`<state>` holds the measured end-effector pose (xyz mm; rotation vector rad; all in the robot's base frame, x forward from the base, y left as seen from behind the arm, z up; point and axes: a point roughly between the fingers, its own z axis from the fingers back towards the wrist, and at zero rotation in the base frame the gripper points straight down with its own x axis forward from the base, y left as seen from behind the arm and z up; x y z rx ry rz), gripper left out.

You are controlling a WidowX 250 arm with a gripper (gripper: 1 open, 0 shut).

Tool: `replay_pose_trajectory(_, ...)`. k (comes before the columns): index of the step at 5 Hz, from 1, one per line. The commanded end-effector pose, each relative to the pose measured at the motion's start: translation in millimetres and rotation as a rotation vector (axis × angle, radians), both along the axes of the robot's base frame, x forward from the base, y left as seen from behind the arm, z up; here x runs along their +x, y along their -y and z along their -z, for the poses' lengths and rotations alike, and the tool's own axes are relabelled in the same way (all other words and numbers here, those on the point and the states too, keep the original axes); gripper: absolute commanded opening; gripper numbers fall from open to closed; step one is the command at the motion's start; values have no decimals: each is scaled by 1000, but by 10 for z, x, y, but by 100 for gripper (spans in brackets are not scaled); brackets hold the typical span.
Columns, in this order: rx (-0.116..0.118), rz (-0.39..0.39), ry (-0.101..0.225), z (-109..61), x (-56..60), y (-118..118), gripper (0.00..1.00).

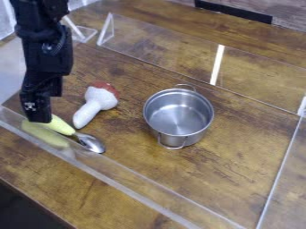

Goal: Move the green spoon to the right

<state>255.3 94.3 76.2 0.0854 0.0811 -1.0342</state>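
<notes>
One steel pot [178,117] with loop handles serves as the landmark on the wooden tabletop [167,183], and the green spoon [52,127] lies well to its left in the view, its silver bowl pointing toward the pot's near side. The black gripper [41,109] is over the handle end, farther from the pot than the spoon's bowl, with its fingers spread wide and nothing held; whether a fingertip touches the handle cannot be told. Closing off-centre could pinch only the rounded handle's end, letting the spoon swivel or squirt out. Coming down too far could press the handle against the wood. The white mushroom-shaped toy [95,106], between gripper and pot, might be knocked if the spoon swings or travels low. The transparent wall [134,183], running past the pot's near side, could catch a finger or the spoon's bowl. Bare wood shows to the pot's right, the roomier side; reaching it probably calls for a lift or a route around the pot.
</notes>
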Motion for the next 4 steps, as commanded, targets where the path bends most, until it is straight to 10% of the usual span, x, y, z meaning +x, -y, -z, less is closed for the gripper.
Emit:
replay_pose_trajectory(1,18,119,38,127,138,-96,100)
replay_pose_trajectory(4,69,276,72,171,441,-110,100)
